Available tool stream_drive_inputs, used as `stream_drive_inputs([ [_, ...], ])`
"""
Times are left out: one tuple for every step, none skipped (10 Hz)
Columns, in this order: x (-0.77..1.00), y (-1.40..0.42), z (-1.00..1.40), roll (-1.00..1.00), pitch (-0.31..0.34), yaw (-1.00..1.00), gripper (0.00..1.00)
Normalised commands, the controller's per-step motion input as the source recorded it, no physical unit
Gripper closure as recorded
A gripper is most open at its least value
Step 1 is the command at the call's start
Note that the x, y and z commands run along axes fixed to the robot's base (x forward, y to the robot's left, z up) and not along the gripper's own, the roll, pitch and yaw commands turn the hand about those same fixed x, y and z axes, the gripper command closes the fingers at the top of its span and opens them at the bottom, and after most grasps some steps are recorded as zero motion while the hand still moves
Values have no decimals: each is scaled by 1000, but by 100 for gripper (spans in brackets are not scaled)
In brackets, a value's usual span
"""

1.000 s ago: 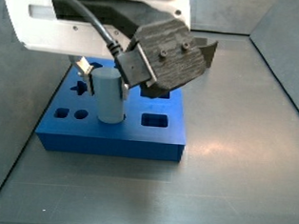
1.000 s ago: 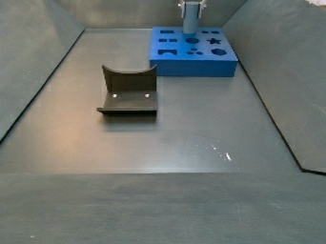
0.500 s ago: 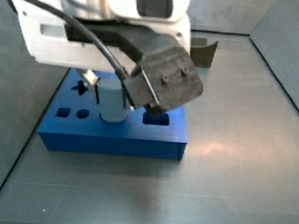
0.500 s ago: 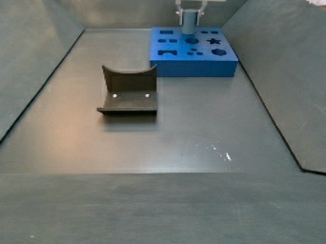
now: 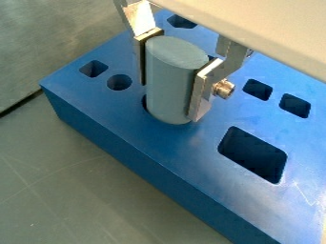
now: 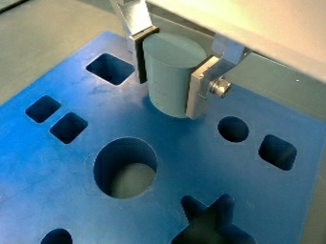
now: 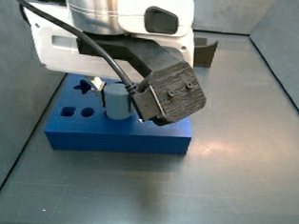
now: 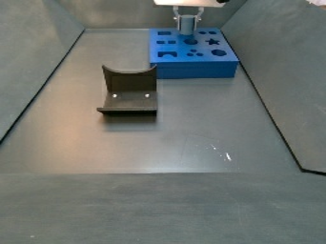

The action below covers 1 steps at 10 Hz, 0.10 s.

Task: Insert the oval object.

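A robot hand (image 5: 178,65) hangs over a flat blue block (image 5: 140,162) with shaped holes, grasping the oval object (image 5: 171,81), a smooth pale grey-blue peg. In both wrist views the two flat silver fingers (image 6: 204,84) press against opposite sides of the peg's upper part. The peg stands upright with its lower end down in a hole in the block's top face, most of its length above the surface.

In a side view, the blue block (image 7: 118,136) sits left of centre on the grey desk (image 7: 237,177), and the peg (image 7: 118,104) shows just below the bulky white and black arm, which covers much of the block. In a side view from farther off, the block (image 8: 193,55) lies at the upper middle of the frame with the peg (image 8: 186,26) rising from its far edge under the hand (image 8: 186,13). A small dark block with a curved notch (image 8: 128,91) rests well apart, left of centre.
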Motion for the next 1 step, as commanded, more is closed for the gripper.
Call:
stream_drive_inputs([
  [0,0,0,0,0,0,100],
])
